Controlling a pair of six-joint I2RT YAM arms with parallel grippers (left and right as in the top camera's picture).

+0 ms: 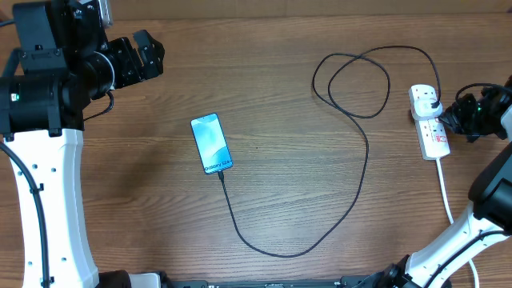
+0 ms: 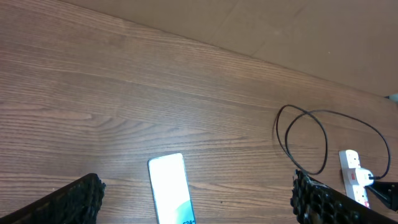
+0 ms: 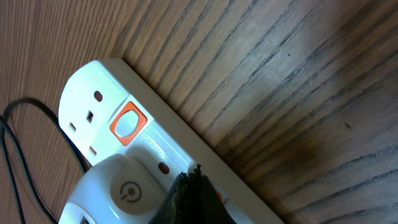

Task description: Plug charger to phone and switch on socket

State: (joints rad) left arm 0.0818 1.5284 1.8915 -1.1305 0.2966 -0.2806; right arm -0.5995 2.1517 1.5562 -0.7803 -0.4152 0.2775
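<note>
In the right wrist view the right gripper is only a dark lump at the bottom edge. Its two fingers look pushed together with nothing between them. The tip sits on or just over the socket, and I cannot tell if it touches. The tip hides most of a small red bit right beside it, so I cannot tell what that bit is. One orange switch shows up and to the left of the tip, and the tip is not on it. A white plug sits in the socket just left of the tip, and the picture cuts it off at the bottom. From above, this gripper is dark and hard to make out, at the right side of the socket. The left gripper is far off at the other side of the table. Its fingers are wide apart and hold nothing. The phone lies flat, well apart from that gripper. In the left wrist view it shows between the two fingers with its lower part cut off. The charger has its small end at the phone's bottom edge. It is too small to tell if that end is pushed all the way in. The charger runs in a big curve and two loops to the socket, lying between the two grippers. A white cord runs from the socket toward the near table edge.
</note>
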